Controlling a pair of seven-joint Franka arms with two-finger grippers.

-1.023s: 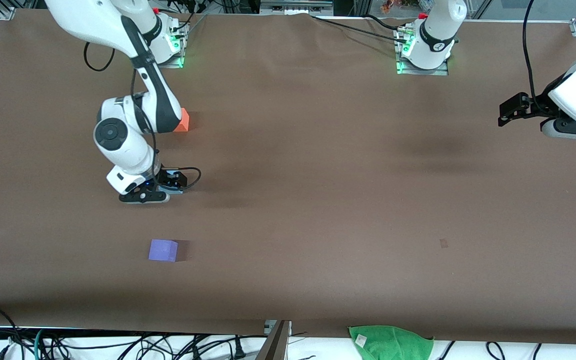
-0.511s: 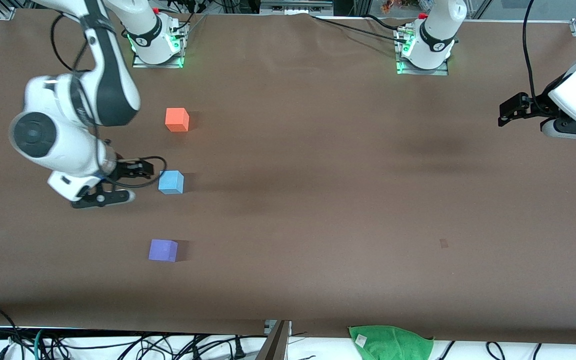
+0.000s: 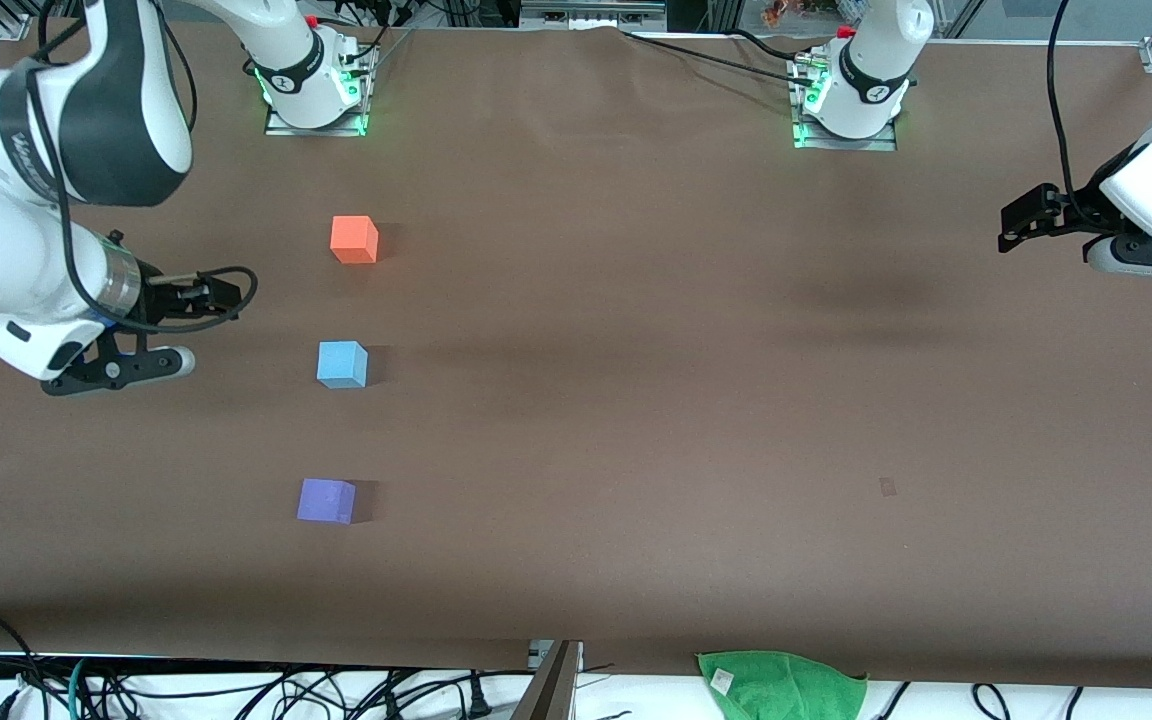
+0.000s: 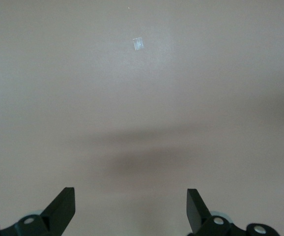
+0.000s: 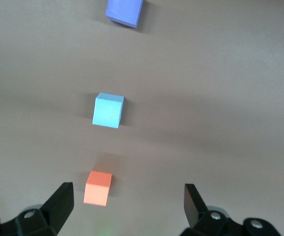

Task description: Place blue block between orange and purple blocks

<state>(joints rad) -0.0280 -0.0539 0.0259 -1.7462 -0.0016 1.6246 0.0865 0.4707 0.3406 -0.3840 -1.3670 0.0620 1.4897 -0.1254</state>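
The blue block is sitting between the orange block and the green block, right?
Not quite. In the front view the blue block sits between the orange block and the purple block, not a green one.

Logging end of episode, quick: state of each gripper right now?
Left gripper: open, holding nothing, over bare table at its own end.
Right gripper: open, holding nothing; the blue block sits free on the table.
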